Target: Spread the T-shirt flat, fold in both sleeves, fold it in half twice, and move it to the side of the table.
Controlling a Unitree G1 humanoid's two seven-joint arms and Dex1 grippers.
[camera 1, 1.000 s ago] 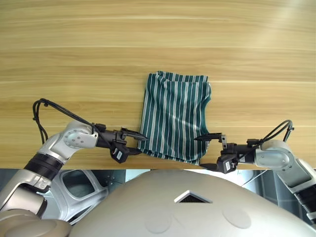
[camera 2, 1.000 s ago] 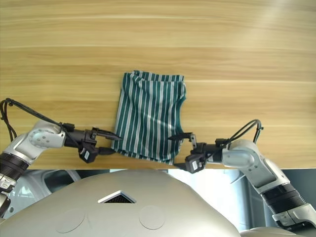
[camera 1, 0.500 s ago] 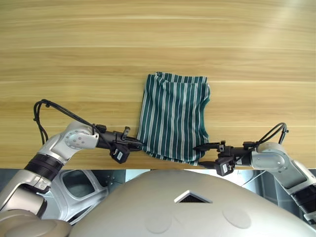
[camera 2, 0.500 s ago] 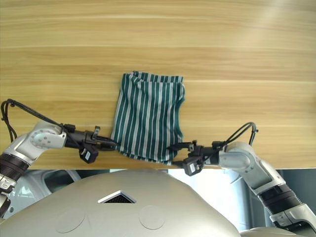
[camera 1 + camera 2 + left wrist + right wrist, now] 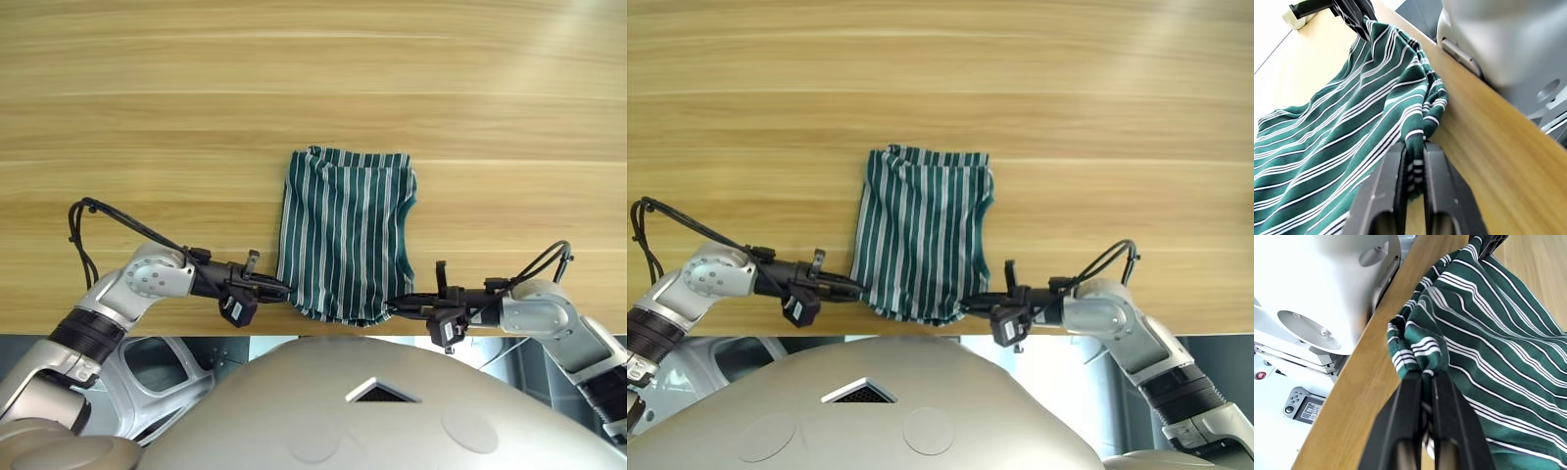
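the left gripper point(image 5: 279, 287) is sitting at the near left corner of the t-shirt point(image 5: 345, 230), its fingers point(image 5: 1388, 196) pressing together on a bunched fold of the striped cloth, as the left wrist view is showing. the t-shirt is lying on the table point(image 5: 294, 78) as a narrow folded panel, sleeves apparently already tucked in, with the table's near edge running just beside its near hem. the right gripper point(image 5: 395, 305) is sitting at the t-shirt's near right corner, likewise pinching a gathered bit of hem between closed fingers point(image 5: 1405, 421). both corners are being held low and level, probably so the near hem can be lifted as one line and carried over to the t-shirt's far end for a half fold. gripping at matching corners should be stopping the layers from skewing or sliding apart.
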